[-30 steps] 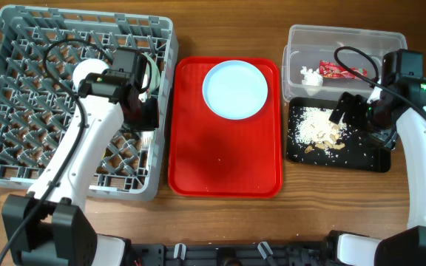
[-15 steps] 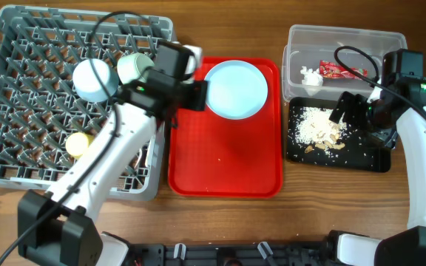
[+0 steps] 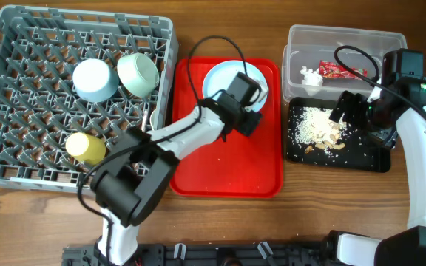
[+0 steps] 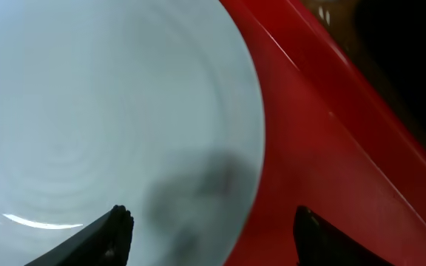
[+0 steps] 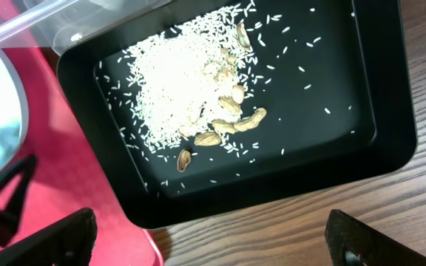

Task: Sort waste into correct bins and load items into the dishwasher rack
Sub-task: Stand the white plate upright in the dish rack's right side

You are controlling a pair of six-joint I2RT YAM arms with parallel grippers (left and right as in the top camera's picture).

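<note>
The pale blue plate [image 3: 220, 77] lies at the far end of the red serving tray [image 3: 224, 162]. My left gripper [image 3: 251, 111] is open over the plate's right rim. In the left wrist view one finger is over the plate [image 4: 87, 111] and the other over the red tray [image 4: 324, 170], with the gripper [image 4: 213, 229] empty. The grey rack [image 3: 21, 44] holds the blue bowl [image 3: 95, 79], green bowl [image 3: 138, 73] and yellow cup [image 3: 84, 148]. My right gripper [image 3: 350, 111] is open and empty over the black tray [image 3: 361, 151] of rice crumbs [image 3: 316, 125]. I cannot make out the fork and spoon.
The clear tub [image 3: 346, 41] at the back right holds the red-and-white wrapper [image 3: 339, 71] and the white tissue [image 3: 309, 77]. The right wrist view shows the black tray [image 5: 346, 89] with rice and peanut pieces [image 5: 220, 125], next to the red tray's edge [image 5: 65, 185].
My left arm swung right from the rack to the plate on the red tray, leaving the bowls and cup uncovered in the rack. The right arm has not moved.
</note>
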